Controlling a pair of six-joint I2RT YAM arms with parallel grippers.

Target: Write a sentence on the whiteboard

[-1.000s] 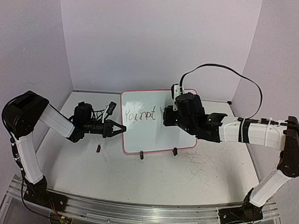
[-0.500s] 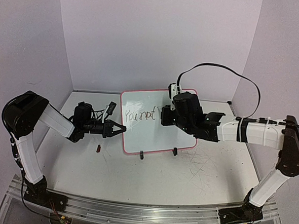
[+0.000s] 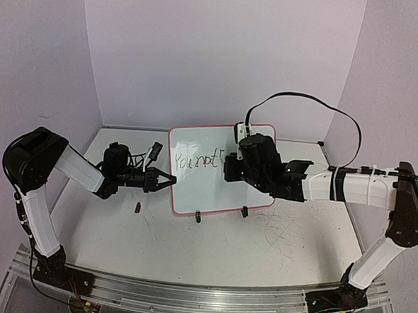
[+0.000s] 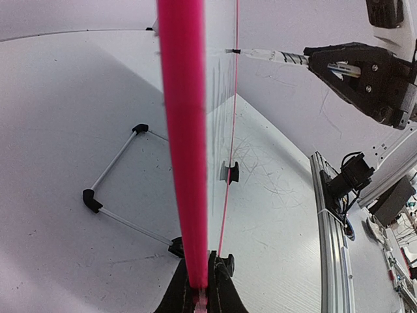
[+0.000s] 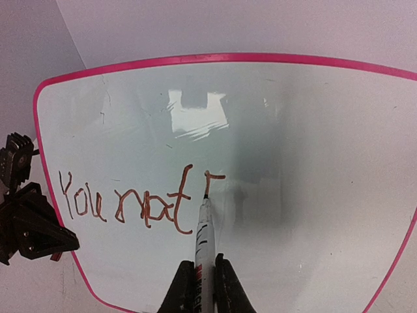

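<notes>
- Our right gripper (image 5: 203, 277) is clamped tight on a marker (image 5: 203, 235). It pokes up between the fingers at bottom centre of the right wrist view, with its tip on the board just under a fresh hooked stroke. It's held in line with the gripper, we reckon so that wrist moves go straight to the tip.
- The sentence (image 5: 130, 199) sits lower left in that same view. It's a reddish-brown scrawl reading roughly "You not", plus that one started letter. The whole right half of the board is bare, so we'd say we're not even halfway.
- The whiteboard (image 3: 196, 138) stands mid-frame in the top view, leaning back a bit on its two black clip feet (image 3: 197, 215). The writing face points toward the arms, which is why the marker comes in from the front.
- Our left gripper (image 4: 201, 290) is closed on the board's pink rim (image 4: 182, 130), seen at bottom centre of the left wrist view. In the top view it's at the board's left edge. It looks like a brace to us, since marker pressure could slide or tip a light board on those little feet.
- There's a small dark-red bit (image 3: 138, 207) on the tabletop (image 3: 260, 245), lower left of the board. It could be the cap, but it's too small to tell.
</notes>
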